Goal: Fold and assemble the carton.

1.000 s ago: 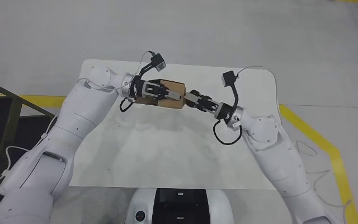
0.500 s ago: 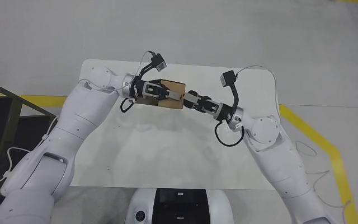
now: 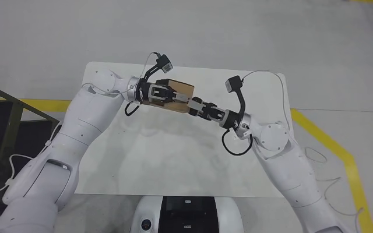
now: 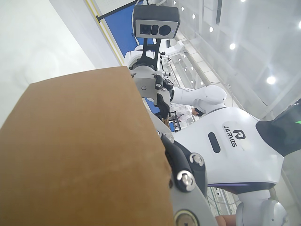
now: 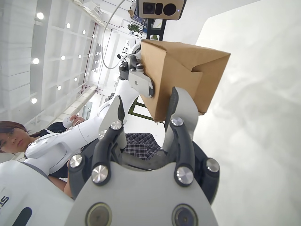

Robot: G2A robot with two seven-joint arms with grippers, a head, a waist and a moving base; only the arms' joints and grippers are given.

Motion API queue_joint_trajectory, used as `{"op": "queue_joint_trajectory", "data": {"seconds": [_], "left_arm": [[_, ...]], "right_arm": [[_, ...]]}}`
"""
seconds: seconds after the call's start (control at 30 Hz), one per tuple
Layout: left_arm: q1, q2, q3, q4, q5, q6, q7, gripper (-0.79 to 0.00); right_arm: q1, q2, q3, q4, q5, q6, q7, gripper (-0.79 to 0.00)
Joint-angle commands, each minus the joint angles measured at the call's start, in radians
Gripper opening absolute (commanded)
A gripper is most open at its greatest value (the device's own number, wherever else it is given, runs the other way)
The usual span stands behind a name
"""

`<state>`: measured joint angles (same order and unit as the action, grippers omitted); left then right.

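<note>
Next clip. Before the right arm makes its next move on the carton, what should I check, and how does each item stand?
1. Left gripper clamped on the carton: ok.
2. Right gripper open: ok.
3. Right gripper at the carton's free end: ok, one finger lies over that end.
4. End flaps shut flat: not ok, a gap shows between them.
5. Carton resting on the table: no, it is held in the air.
</note>
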<state>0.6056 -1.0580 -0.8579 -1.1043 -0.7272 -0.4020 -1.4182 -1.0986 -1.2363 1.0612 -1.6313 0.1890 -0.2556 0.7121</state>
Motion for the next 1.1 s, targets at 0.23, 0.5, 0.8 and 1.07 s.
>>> {"op": "queue_joint_trajectory", "data": {"seconds": [0.23,0.5,0.8,1.07], "left_arm": [[0.002,-0.006,-0.006,-0.004,0.006,0.013,-0.013,-0.785],[0.007,-0.008,-0.021,0.0,-0.001,0.021,-0.021,-0.785],[0.012,-0.012,-0.033,0.006,-0.003,0.026,-0.026,-0.785],[0.021,-0.012,-0.05,0.008,-0.006,0.029,-0.029,-0.785]], "right_arm": [[0.008,-0.003,-0.006,0.008,-0.016,-0.01,-0.014,-0.489],[0.018,-0.004,-0.008,0.016,-0.012,-0.021,-0.002,-0.628],[0.025,-0.007,-0.014,0.024,-0.002,-0.031,0.006,-0.656],[0.023,-0.007,-0.014,0.021,0.002,-0.038,0.015,-0.751]]}}
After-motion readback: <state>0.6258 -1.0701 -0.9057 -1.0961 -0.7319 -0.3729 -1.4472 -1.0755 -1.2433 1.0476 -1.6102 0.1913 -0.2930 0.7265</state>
